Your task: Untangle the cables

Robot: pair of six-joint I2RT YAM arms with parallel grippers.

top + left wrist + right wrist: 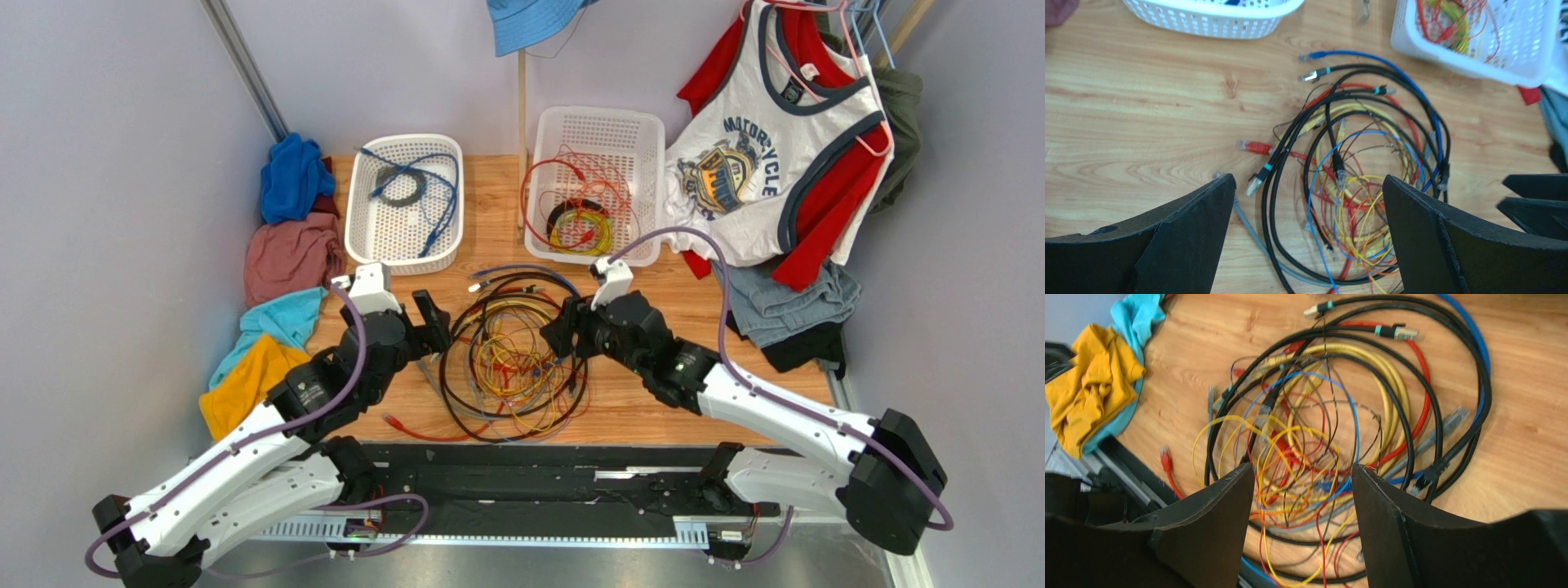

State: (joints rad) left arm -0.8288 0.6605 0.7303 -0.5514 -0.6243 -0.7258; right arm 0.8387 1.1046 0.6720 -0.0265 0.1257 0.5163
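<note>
I'm holding the left gripper (1308, 184) and right gripper (1301, 468) spread open over the cables (513, 355), piled mid-table between them. Wires are lying in the far-left basket (358, 208) and far-right basket (601, 123), but I'm judging most untangling undone.

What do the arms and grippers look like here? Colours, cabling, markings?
The left arm and right arm have white link shells and black joints. A purple cable loops along each to a white wrist block. The left gripper and right gripper have broad matte-black wedge fingers. There is a small green light on the right forearm. No readable markings.
</note>
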